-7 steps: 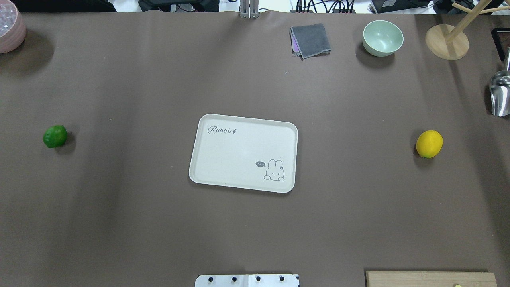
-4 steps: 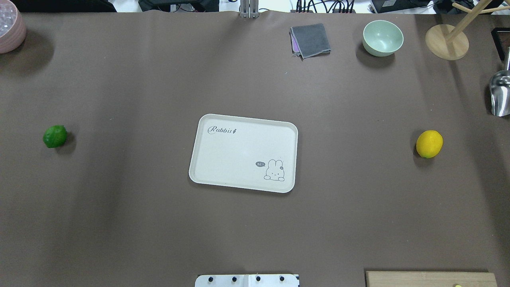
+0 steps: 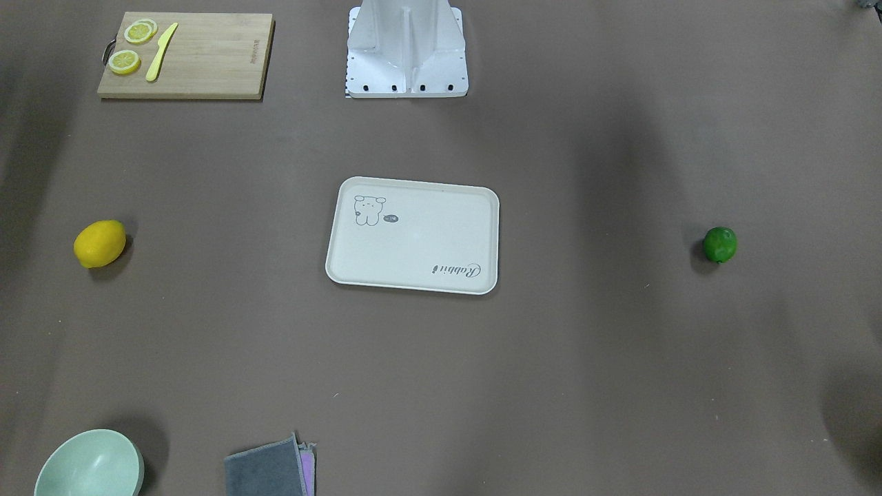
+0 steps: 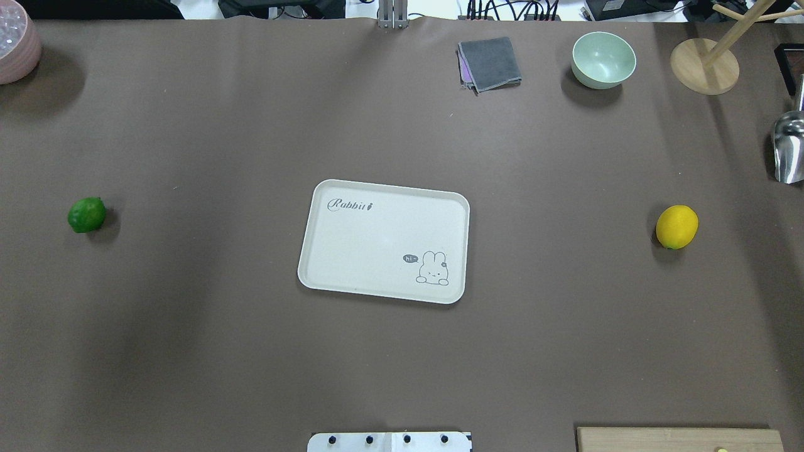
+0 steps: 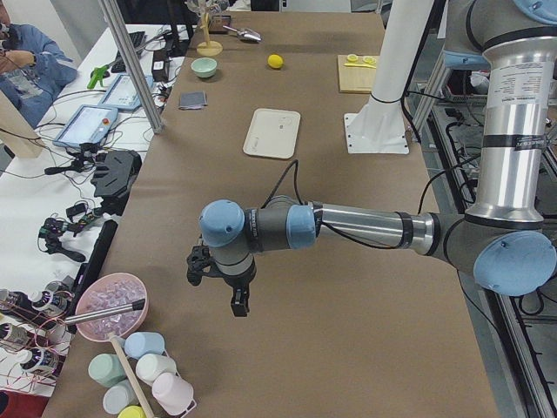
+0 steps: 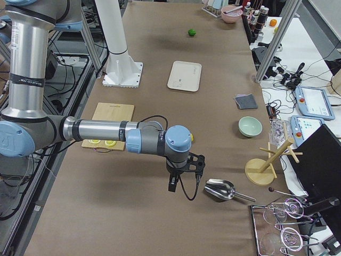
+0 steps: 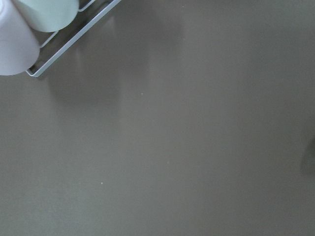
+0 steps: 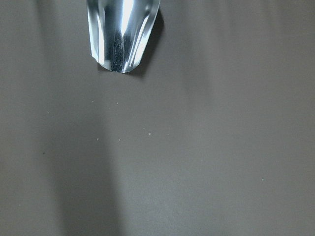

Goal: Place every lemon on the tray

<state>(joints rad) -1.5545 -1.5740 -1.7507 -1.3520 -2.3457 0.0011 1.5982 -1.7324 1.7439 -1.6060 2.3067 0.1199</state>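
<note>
The cream-white tray (image 4: 377,245) lies mid-table, with nothing on it; it also shows in the front view (image 3: 413,241). The bright yellow lemon (image 4: 676,226) lies on the table far to the tray's right, and the green lemon (image 4: 86,215) lies far to its left. In the front view the yellow lemon (image 3: 100,243) is on the left and the green lemon (image 3: 719,244) on the right. My left gripper (image 5: 216,294) hangs over bare table beyond the green lemon. My right gripper (image 6: 185,182) hangs beside the metal scoop. I cannot tell whether either is open.
A wooden cutting board (image 3: 186,55) with lemon slices and a yellow knife sits near the robot base (image 3: 406,48). A green bowl (image 4: 603,59), a grey cloth (image 4: 490,63), a wooden stand (image 4: 703,66), a metal scoop (image 4: 788,147) and a pink bowl (image 4: 16,41) line the table's edges.
</note>
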